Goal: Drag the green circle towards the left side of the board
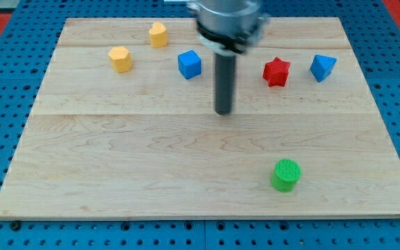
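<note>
The green circle (285, 174) is a short green cylinder near the view's bottom right of the wooden board (117, 160). My tip (223, 112) is the lower end of a dark rod that hangs from the arm at the view's top centre. The tip stands up and to the left of the green circle, well apart from it. It touches no block.
A yellow hexagon block (121, 59) and a second yellow block (158, 34) sit at the top left. A blue cube (189, 64) lies left of the rod. A red star (276, 71) and a blue triangular block (322, 67) sit at the top right.
</note>
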`<state>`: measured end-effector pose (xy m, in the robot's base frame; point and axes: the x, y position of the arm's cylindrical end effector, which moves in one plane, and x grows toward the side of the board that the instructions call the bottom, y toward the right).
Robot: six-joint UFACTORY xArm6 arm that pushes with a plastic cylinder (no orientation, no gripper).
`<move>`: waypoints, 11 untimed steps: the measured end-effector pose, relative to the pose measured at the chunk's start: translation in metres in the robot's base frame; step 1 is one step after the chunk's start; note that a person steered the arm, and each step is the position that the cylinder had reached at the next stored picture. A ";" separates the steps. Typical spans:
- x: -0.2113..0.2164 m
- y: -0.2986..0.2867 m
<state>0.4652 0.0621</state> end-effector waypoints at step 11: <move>0.020 -0.233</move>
